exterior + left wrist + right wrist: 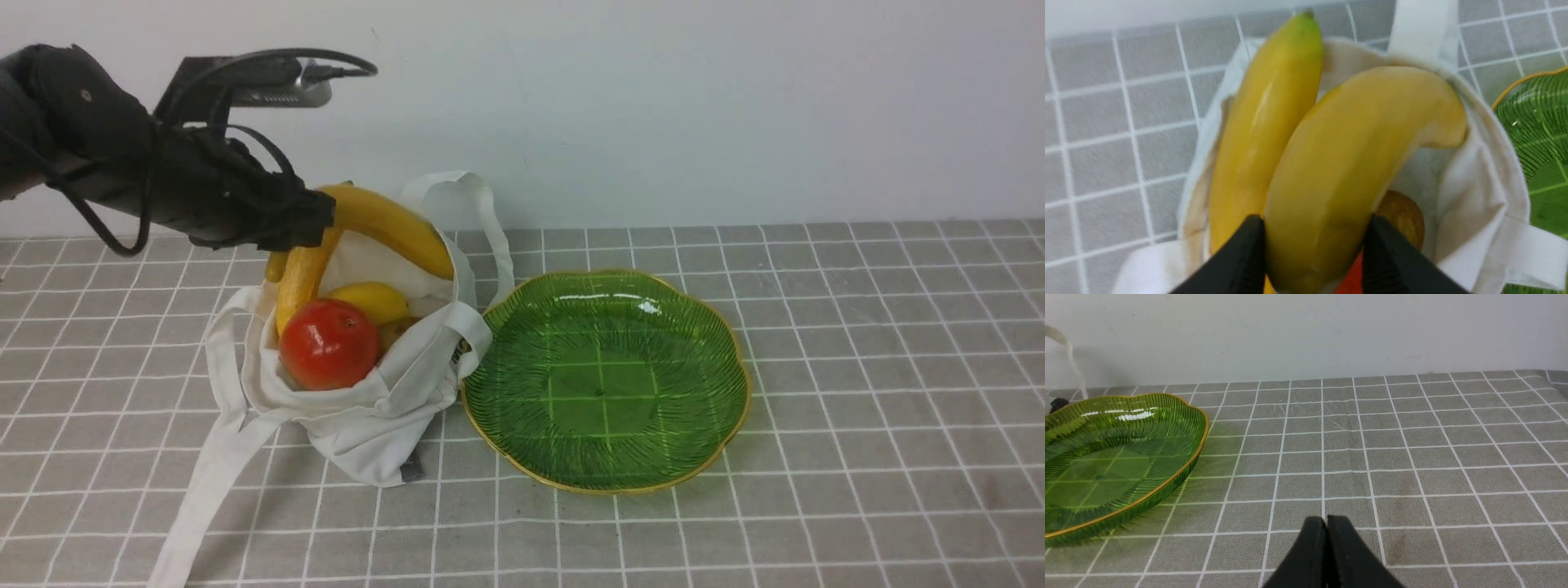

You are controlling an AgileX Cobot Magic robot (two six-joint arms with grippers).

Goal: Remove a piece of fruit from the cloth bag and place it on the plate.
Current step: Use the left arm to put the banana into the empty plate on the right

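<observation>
The plump curved yellow banana (392, 224) arches over the mouth of the off-white cloth bag (367, 425). Its far end is at the bag's rim on the plate side. My left gripper (322, 219) is shut on the banana's near end. In the left wrist view the black fingers (1249, 253) press both sides of the banana (1355, 163) above the bag (1474, 204). The green ribbed plate (604, 384) lies right of the bag, with nothing on it. My right gripper (1327, 518) is shut and empty, low over the cloth right of the plate (1106, 457). It is out of the front view.
In the bag are a straighter green-tipped banana (1257, 134), a round red fruit (328, 343), a small yellow fruit (371, 300) and a brown fruit (1400, 214). The bag's long straps (204, 482) trail toward the front left. A white wall stands behind the checked tablecloth.
</observation>
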